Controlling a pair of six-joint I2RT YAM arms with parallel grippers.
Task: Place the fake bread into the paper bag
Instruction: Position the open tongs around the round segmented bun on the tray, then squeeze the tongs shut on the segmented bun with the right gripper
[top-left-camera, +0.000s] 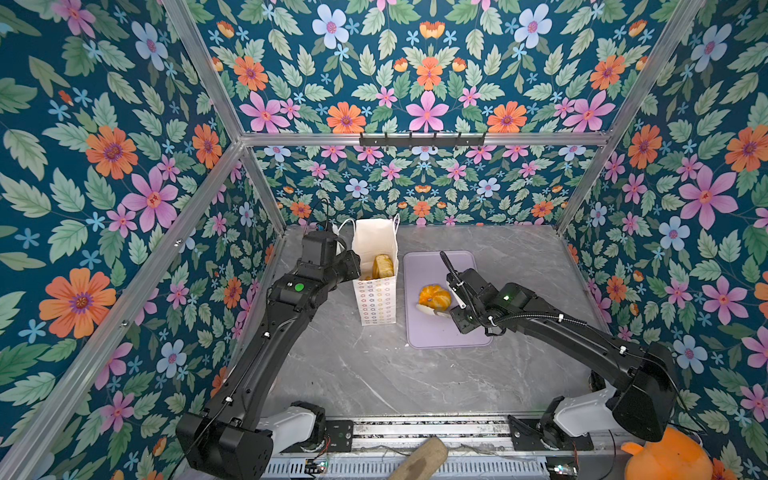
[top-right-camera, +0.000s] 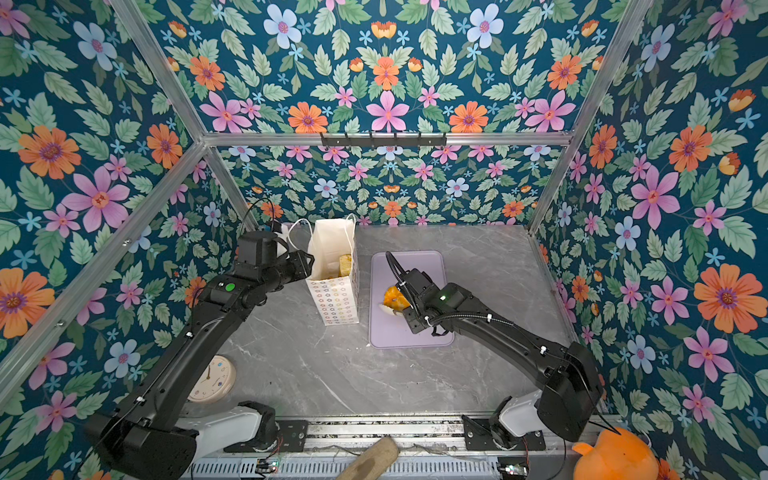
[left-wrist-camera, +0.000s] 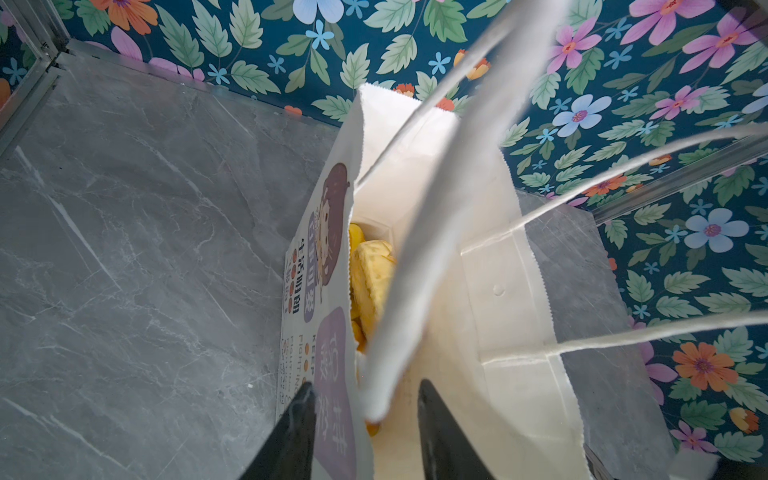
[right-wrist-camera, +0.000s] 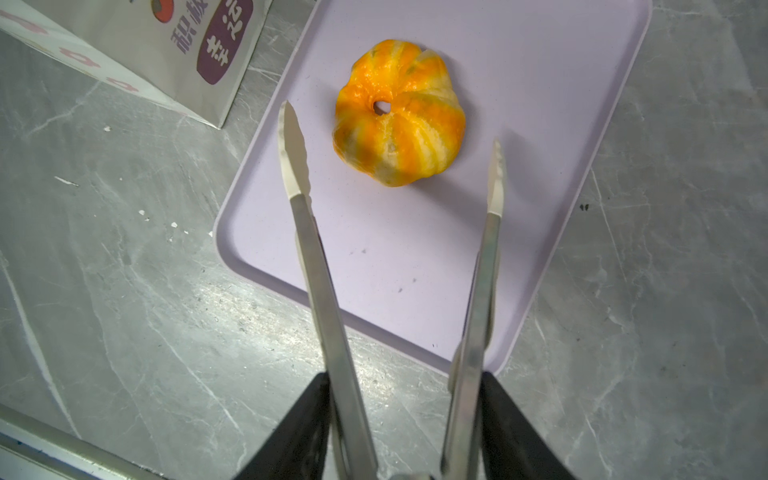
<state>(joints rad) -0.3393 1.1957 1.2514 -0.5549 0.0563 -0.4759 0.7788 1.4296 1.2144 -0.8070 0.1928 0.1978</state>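
The paper bag (top-left-camera: 376, 307) (top-right-camera: 334, 303) stands upright and open at the back left of the table. Fake bread (top-left-camera: 383, 266) (left-wrist-camera: 372, 282) lies inside it. My left gripper (left-wrist-camera: 365, 386) is open and straddles the bag's side wall (left-wrist-camera: 332, 374), with one finger outside and one inside. A round ring-shaped bun (top-left-camera: 434, 296) (right-wrist-camera: 399, 112) lies on the lilac tray (top-left-camera: 436, 266) (right-wrist-camera: 540, 83). My right gripper (right-wrist-camera: 405, 376) is shut on metal tongs (right-wrist-camera: 328, 291). The tongs' white tips are spread, just short of the bun on either side.
An orange plush toy (top-left-camera: 665, 457) sits at the front right corner, off the table. A round clock (top-right-camera: 212, 380) lies by the left arm's base. A brown cylinder (top-left-camera: 419, 461) pokes in at the front edge. Floral walls enclose three sides.
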